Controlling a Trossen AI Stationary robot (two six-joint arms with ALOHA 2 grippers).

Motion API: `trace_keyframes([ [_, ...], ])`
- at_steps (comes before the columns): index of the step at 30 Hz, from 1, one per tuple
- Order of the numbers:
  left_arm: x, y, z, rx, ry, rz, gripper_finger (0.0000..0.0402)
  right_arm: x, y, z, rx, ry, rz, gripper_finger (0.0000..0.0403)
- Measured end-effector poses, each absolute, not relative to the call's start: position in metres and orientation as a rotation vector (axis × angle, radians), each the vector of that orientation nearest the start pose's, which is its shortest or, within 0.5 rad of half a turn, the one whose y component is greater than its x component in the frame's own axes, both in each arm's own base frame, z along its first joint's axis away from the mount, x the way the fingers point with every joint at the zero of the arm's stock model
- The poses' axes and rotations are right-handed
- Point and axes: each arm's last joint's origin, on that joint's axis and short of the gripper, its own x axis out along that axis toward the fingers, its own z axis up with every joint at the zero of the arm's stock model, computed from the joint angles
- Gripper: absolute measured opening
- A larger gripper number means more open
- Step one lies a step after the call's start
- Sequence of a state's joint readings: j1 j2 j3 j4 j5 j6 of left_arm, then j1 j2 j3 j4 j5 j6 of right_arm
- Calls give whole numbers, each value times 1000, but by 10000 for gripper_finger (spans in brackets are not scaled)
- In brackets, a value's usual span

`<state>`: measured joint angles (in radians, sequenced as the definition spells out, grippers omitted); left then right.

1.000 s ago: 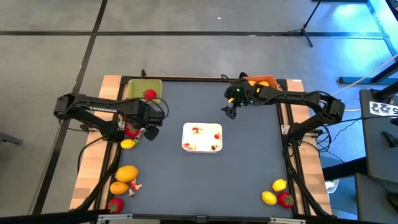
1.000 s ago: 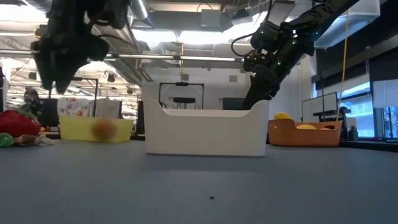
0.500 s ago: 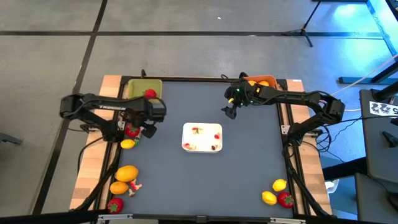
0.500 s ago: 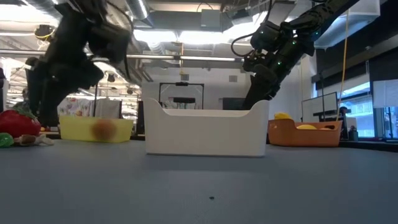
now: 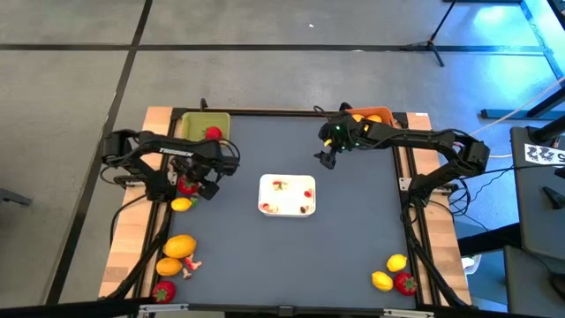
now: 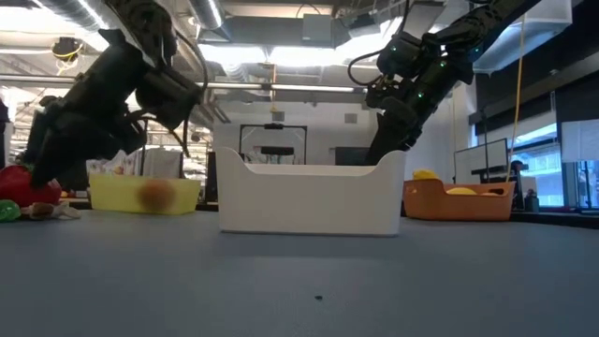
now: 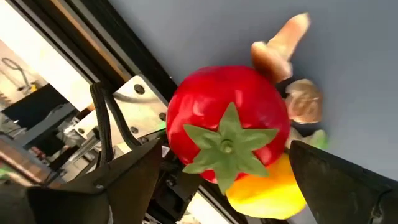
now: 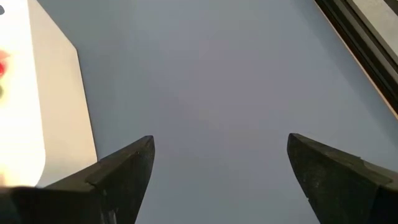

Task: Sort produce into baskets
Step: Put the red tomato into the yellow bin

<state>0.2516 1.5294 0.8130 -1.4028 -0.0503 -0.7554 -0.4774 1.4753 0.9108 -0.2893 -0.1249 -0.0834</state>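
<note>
Hovering over the red fruit (image 5: 186,185) at the left edge of the surface (image 5: 291,238), the left pincer (image 5: 196,187) has its two fingers spread, one on each side of the fruit and, as far as the left wrist view shows, not yet touching it. That red fruit (image 7: 229,127) is round and glossy, with a green star-shaped leaf cap (image 7: 227,147) facing the wrist camera, so its stem end seems to point up and outward toward the surface's rim. It has no marked long axis. A yellow fruit (image 7: 268,185) lies right against it, with small tan and pink scraps (image 7: 283,43) just beside.

My guess is that the piece is light, hard, hollow plastic: stiff, a bit slippery, and apt to roll or squirt out sideways. Taking it across the widest part of the round body, below the leaf cap, looks safest.

The yellow-green basket (image 5: 199,125) sits near, at the far left corner, with one red piece (image 5: 213,133) inside. More fruit (image 5: 179,246) waits at the near left corner and at the near right corner (image 5: 394,275). A white tray (image 5: 287,195) stands mid-surface.

The right pincer (image 5: 326,157), fingers spread and holding nothing, hangs near the orange basket (image 5: 374,116).
</note>
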Motion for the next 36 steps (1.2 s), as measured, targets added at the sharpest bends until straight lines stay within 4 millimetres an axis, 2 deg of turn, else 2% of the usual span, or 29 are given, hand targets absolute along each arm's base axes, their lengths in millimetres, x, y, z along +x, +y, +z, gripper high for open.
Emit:
trace_keyframes([
  [5,176,47,168,-647,1969,969,319,266,-134,213,177,831,-297,363],
  [18,174,48,164,-625,1994,887,181,266,-134,213,177,831,-297,363],
  [36,172,48,167,-579,1990,861,98,266,-133,213,176,831,-296,363],
])
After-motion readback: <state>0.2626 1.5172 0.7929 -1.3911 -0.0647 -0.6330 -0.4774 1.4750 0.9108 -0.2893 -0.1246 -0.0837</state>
